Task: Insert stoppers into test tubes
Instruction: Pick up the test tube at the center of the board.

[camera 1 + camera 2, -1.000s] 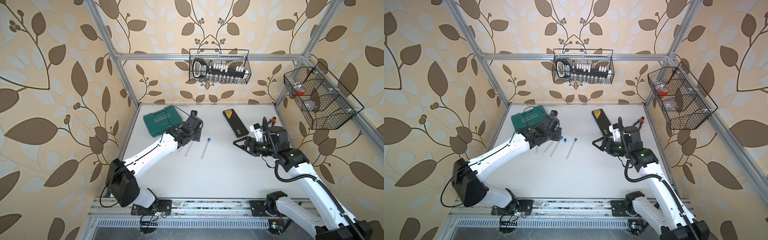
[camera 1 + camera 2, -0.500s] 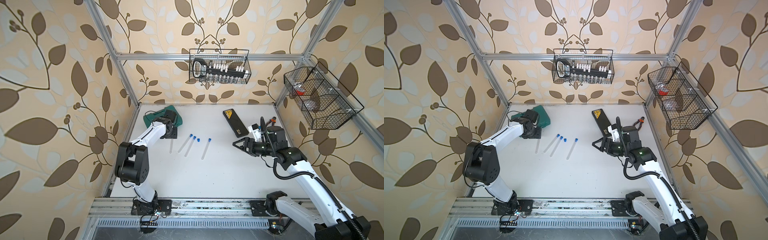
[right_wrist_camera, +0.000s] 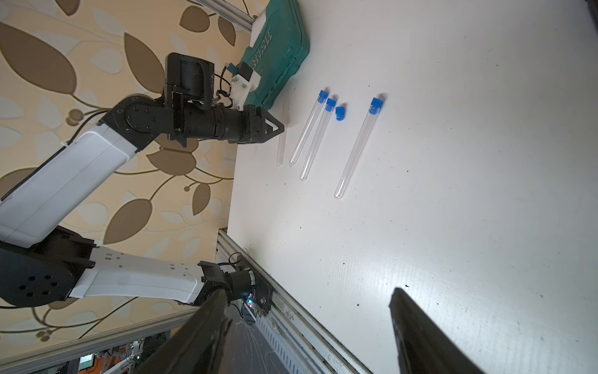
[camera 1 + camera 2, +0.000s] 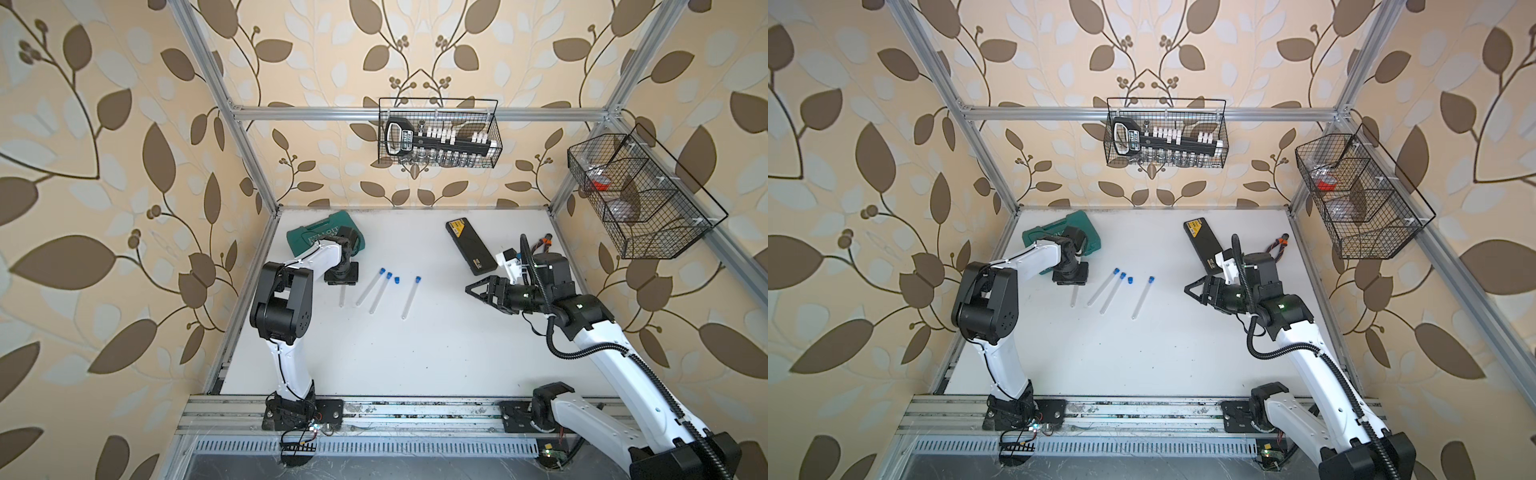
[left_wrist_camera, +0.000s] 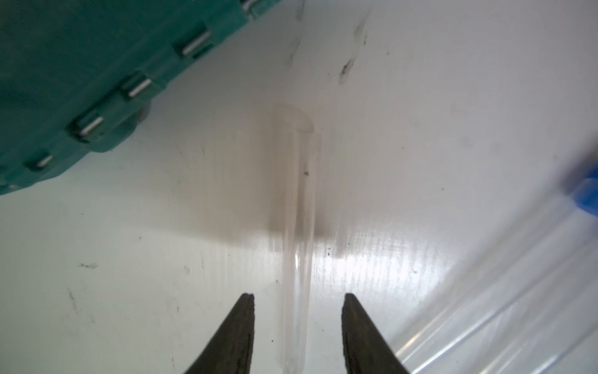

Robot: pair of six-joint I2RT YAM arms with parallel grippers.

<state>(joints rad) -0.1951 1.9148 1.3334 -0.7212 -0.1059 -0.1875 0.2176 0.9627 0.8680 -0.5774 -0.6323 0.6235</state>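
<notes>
Four clear test tubes lie side by side on the white table. Three carry blue stoppers: one (image 4: 368, 289), a second (image 4: 380, 294) and a third (image 4: 409, 298). A loose stopper (image 4: 397, 280) lies between the second and third. The bare test tube (image 4: 341, 296) lies furthest left. My left gripper (image 5: 298, 296) points down over it and straddles the bare test tube (image 5: 296, 226), jaws apart, neither finger touching the glass. My right gripper (image 4: 471, 289) hovers open and empty to the right of the tubes; in the right wrist view the right gripper (image 3: 309, 293) has only bare table between its fingers.
A green tool case (image 4: 309, 237) lies at the back left, just behind the left gripper. A black case (image 4: 469, 247) lies at the back right, near the right wrist. Wire baskets hang on the back wall (image 4: 438, 133) and the right wall (image 4: 640, 195).
My left gripper has swung left off the stoppered tubes and come down over the bare tube, its jaws narrower than before. The right arm has barely moved.
</notes>
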